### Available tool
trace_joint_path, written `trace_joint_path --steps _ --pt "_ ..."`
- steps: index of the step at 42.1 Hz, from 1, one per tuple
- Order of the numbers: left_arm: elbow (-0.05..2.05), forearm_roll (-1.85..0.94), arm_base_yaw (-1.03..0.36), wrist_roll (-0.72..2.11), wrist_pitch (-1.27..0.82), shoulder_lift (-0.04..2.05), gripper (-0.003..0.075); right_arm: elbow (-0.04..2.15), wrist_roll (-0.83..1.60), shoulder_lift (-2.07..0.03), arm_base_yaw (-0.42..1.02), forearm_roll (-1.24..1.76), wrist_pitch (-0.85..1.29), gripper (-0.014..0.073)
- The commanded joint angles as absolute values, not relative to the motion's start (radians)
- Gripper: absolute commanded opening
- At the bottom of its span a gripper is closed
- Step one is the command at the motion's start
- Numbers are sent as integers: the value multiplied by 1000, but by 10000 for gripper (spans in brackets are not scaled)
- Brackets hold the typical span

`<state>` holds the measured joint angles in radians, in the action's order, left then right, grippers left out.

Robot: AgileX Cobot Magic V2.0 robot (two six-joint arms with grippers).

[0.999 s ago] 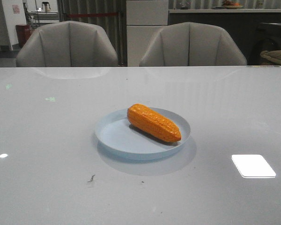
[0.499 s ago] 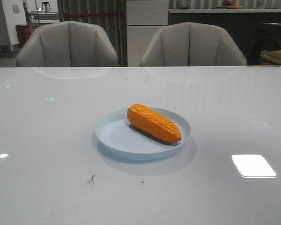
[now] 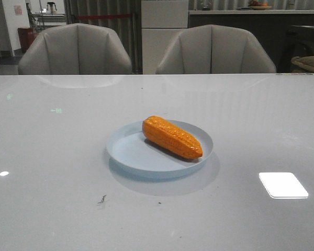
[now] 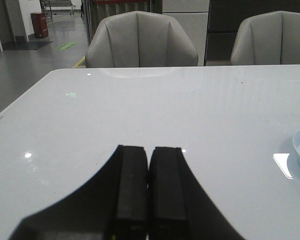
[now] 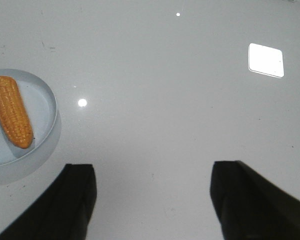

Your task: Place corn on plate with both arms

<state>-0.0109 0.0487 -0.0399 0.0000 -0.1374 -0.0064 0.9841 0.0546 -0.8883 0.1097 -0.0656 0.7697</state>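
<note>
You're looking at the corn (image 3: pixel 172 137) already lying inside the plate (image 3: pixel 126 155), so by my read the placing step is done and what's left is only to keep both arms clear. The cob rests across the plate's far-right part, blunt end toward the back rim, tapered tip toward the right rim, and nothing else sits in that plate (the pale-blue floor on the near-left side is bare). Neither arm shows in the front view. Your left gripper (image 4: pixel 149 190) has its two fingers pressed flat together with nothing between them, hovering over bare table (image 3: pixel 52 157) well apart from the plate, whose rim just peeks in at the edge of the left wrist view. Your right gripper (image 5: pixel 152 200) is spread wide, fingers far apart and holding nothing, poised above the table with the plate and corn off to one side of it, not between the fingers. If you move next, I'd judge it calls for nothing more than a gentle retreat away from the plate, keeping those fingers from brushing the rim, since a nudge could roll the cob. Two grey chairs (image 3: pixel 76 49) stand beyond the table.
</note>
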Motion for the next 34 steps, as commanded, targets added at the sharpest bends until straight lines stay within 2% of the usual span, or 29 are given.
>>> trace_joint_path --steps 1,9,11,22,34 --pt "-47 41 -42 0 -58 -27 94 982 62 -832 105 -42 676 402" --pt "-47 41 -42 0 -58 -27 94 822 62 -660 105 38 519 38" --pt "-47 41 -42 0 -58 -27 94 777 62 -605 105 64 468 67" --pt "-47 41 -42 0 -58 -27 94 511 62 -261 105 72 174 64" --pt "-47 41 -42 0 -58 -27 94 310 62 2 81 71 107 64"
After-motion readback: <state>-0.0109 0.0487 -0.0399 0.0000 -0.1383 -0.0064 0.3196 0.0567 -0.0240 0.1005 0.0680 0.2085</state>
